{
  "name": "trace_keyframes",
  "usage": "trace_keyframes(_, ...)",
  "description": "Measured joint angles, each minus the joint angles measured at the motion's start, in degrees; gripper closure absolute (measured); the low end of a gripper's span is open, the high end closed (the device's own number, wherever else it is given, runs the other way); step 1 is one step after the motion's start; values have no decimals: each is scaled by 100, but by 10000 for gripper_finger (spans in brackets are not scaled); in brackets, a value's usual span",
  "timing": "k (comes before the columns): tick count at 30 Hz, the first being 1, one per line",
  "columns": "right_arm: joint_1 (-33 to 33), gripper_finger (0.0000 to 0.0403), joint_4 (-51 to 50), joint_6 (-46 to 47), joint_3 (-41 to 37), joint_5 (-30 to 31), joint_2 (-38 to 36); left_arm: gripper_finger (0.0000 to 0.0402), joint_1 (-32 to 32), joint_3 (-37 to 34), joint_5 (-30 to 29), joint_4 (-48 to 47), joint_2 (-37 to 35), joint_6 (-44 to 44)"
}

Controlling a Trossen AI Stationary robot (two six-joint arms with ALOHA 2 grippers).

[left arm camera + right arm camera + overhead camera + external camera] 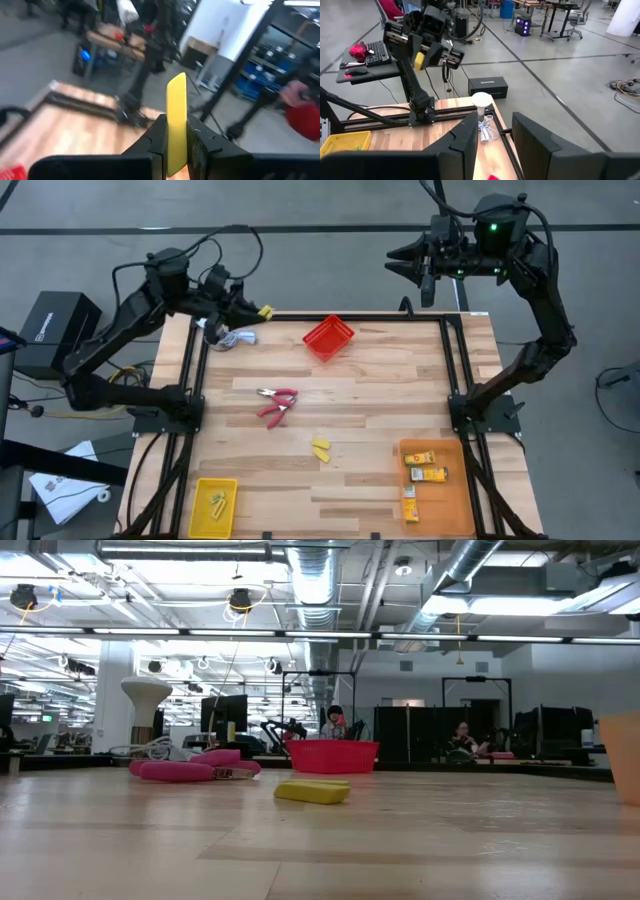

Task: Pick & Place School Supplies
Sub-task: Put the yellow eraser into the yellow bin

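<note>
My left gripper [258, 311] is raised over the table's far left corner, shut on a small yellow piece [176, 115]. The right wrist view also shows that yellow piece [420, 61]. My right gripper [400, 260] is open and raised beyond the table's far right corner, touching nothing. A second yellow piece [320, 448] lies flat near the table's middle. The red-handled pliers [277, 404] lie flat left of centre. Several yellow-orange boxes [425, 474] lie in the orange bin [455, 505]. Tiny yellow pieces [218, 501] lie in the yellow bin [200, 520]. My left gripper pinches the yellow piece between its two fingers [156, 137], which point roughly level toward the table's right. The piece's free end [177, 85] sticks out past the fingertips. The piece is lifted clear of the table.
A red bin [328, 337] stands at the far middle of the table. A white round object with a cable [225, 335] lies by the far left corner, under my left arm. Black frame rails [190, 380] run along the left and right edges. Bare wood shows around the pliers.
</note>
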Motion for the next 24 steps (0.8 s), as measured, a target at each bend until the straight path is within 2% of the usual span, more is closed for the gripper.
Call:
trace_keyframes(4, 2, 292, -54, 1, 0, 0, 0, 373, -228, 0, 247, -985, -101, 22)
trace_keyframes(9, -23, 292, -156, 0, 0, 0, 0, 373, -1064, 0, 241, -2279, -177, 153)
trace_keyframes(14, -57, 292, -156, 0, 0, 2, 0, 373, -2229, -1, -310, -3251, -173, 8)
trace_keyframes(17, -57, 292, -156, 0, 0, 2, 0, 373, -3055, -219, -726, -3349, -164, -375)
trace_keyframes(24, -57, 292, -156, -20, 0, -1, 0, 373, -4977, -1479, -1548, -3058, -182, -1746)
